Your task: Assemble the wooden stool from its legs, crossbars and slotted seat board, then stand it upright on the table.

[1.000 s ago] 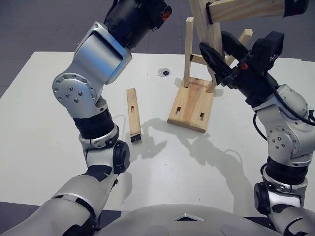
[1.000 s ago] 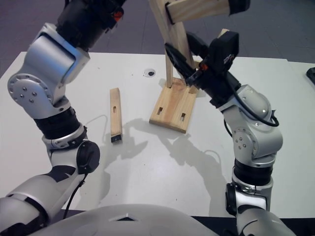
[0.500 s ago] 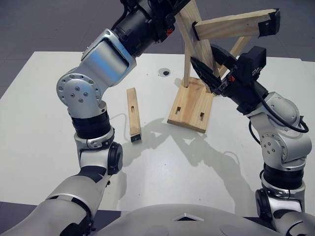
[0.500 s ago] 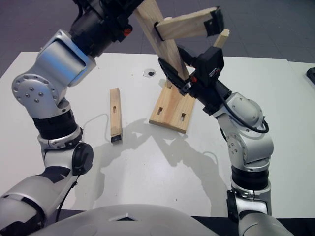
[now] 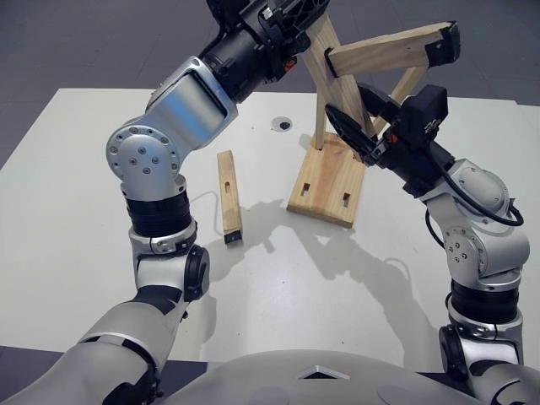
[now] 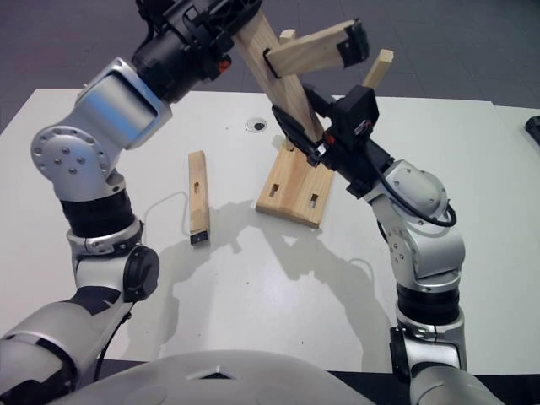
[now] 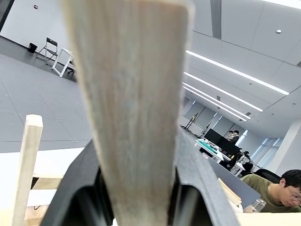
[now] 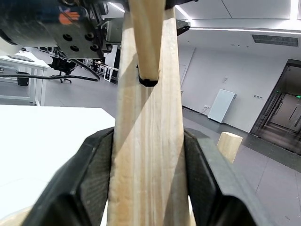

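The slotted seat board (image 5: pixel 325 190) lies flat on the white table with a thin leg (image 5: pixel 321 93) standing in its far edge and another leg (image 5: pixel 411 80) slanting behind. A thicker leg (image 5: pixel 337 80) is held in the air above the board, and a crossbar (image 5: pixel 384 52) with a black tip sticks out of it to the right. My left gripper (image 5: pixel 314 21) is shut on this leg's top end (image 7: pixel 136 117). My right gripper (image 5: pixel 354 118) is shut on the same leg (image 8: pixel 148 155) lower down, well above the board. A loose slotted leg (image 5: pixel 229 196) lies left of the board.
A small round hole (image 5: pixel 285 125) marks the table behind the loose leg. A dark object (image 6: pixel 533 126) sits at the far right table edge. Bare table (image 5: pixel 76 186) stretches to the left and in front of the board.
The left arm has come down and its gripper has closed on the top end of the held leg. The right gripper has stayed closed around the leg.
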Controlling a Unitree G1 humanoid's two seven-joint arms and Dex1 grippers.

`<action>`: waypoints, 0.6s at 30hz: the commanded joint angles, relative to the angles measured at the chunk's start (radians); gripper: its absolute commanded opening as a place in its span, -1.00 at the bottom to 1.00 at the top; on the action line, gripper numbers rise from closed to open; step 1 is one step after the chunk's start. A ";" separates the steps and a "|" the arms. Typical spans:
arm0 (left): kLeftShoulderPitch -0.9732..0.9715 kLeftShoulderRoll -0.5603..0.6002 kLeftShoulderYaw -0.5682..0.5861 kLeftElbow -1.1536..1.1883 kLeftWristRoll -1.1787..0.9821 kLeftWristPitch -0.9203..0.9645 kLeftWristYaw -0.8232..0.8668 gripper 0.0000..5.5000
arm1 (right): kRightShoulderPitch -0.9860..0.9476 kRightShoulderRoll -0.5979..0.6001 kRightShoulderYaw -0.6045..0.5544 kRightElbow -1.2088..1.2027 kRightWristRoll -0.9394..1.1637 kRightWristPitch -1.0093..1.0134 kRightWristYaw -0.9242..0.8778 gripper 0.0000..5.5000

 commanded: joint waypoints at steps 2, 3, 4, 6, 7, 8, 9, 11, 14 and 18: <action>0.006 0.011 0.018 0.008 0.036 -0.008 0.033 -0.63 | 0.002 -0.010 -0.004 0.000 -0.005 -0.015 0.006 -0.25; 0.005 0.011 0.020 0.008 0.034 -0.010 0.033 -0.63 | 0.004 -0.011 -0.002 0.002 -0.008 -0.016 0.008 -0.25; 0.005 0.011 0.021 0.008 0.031 -0.011 0.030 -0.63 | 0.006 -0.013 0.000 0.005 -0.012 -0.017 0.010 -0.25; 0.007 0.009 0.021 0.005 0.033 -0.017 0.025 -0.63 | 0.012 -0.019 0.011 0.013 -0.025 -0.017 0.013 -0.25; 0.009 0.010 0.018 0.004 0.042 -0.022 0.020 -0.63 | 0.015 -0.022 0.018 0.019 -0.035 -0.018 0.014 -0.25; 0.013 0.012 0.014 0.002 0.057 -0.028 0.017 -0.63 | 0.020 -0.029 0.029 0.025 -0.049 -0.018 0.016 -0.25; 0.017 0.013 0.010 0.003 0.070 -0.032 0.013 -0.63 | 0.024 -0.035 0.040 0.032 -0.066 -0.022 0.016 -0.12; 0.029 0.015 0.003 0.004 0.108 -0.050 -0.004 -0.63 | 0.027 -0.046 0.057 0.052 -0.100 -0.027 0.016 -0.01; 0.067 0.034 -0.035 -0.012 0.223 -0.098 -0.034 -0.63 | 0.073 -0.107 0.108 0.102 -0.176 -0.032 0.049 0.12; 0.158 0.075 -0.131 -0.026 0.452 -0.214 -0.095 -0.63 | 0.180 -0.187 0.139 0.155 -0.249 -0.059 0.103 0.37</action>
